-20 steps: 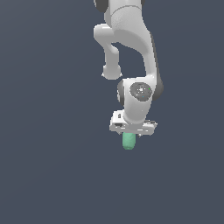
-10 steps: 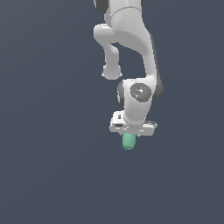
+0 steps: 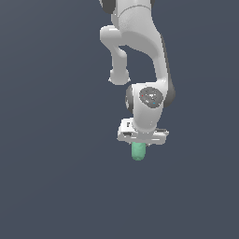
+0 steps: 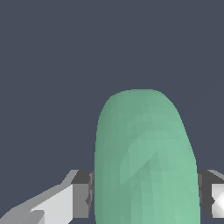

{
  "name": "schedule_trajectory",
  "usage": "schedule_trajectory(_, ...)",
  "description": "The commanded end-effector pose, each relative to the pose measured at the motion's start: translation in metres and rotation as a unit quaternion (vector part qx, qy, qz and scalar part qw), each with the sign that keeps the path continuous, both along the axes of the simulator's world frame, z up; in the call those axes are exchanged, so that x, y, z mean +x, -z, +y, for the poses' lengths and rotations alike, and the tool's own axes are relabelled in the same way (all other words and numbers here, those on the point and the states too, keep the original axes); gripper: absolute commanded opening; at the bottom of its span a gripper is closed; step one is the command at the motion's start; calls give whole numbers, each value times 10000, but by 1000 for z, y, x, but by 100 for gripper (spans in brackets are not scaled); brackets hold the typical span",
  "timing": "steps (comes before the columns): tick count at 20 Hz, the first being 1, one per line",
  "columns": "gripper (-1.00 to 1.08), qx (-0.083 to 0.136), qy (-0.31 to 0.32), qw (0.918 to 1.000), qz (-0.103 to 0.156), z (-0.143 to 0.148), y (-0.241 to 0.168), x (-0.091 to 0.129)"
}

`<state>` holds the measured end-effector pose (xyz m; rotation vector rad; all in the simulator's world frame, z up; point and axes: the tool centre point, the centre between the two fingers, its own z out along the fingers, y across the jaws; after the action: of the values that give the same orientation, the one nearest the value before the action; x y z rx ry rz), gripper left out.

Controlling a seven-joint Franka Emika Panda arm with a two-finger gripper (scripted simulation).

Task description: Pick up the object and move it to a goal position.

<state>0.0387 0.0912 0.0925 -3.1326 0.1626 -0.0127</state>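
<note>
A flat, plain slate-blue ground (image 3: 51, 140) fills both views from edge to edge, with no seam, wall or edge of a table to be made out, so it is impossible to say where floor ends and room begins

The white arm (image 3: 140, 51) comes down from the top of the exterior view, bending through a rounded elbow to a wrist joint with a grey disc on its face, and ends in the gripper (image 3: 139, 145) with its flat white body set crosswise

The mint-green capsule (image 3: 138, 151) hangs under the gripper, its upper part tucked behind the gripper body and its rounded lower end sticking out below

The exterior view shows the lower part of the arm but hides the fingers behind the gripper body. The wrist view shows what that one cannot: the capsule (image 4: 144, 162) large and close, standing between the two dark pads (image 4: 83, 194), one touching each side, so the gripper is clamped on the capsule, which is held lengthwise between them
</note>
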Motion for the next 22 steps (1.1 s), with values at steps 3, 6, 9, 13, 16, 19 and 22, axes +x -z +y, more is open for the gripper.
schedule_trajectory(3,-100,58,-216,9997,-137,7,-20,12)
schedule_trajectory(6,-100,119,-448,9985,-275,15,-42,23)
schedule_trajectory(9,-100,197,-743,9960,-449,25,-69,37)
schedule_trajectory(13,-100,329,-1228,9892,-735,42,-116,55)
schedule_trajectory(16,-100,441,-1636,9807,-975,57,-157,67)
schedule_trajectory(19,-100,552,-2038,9699,-1210,72,-198,75)
schedule_trajectory(22,-100,665,-2435,9568,-1442,87,-240,81)
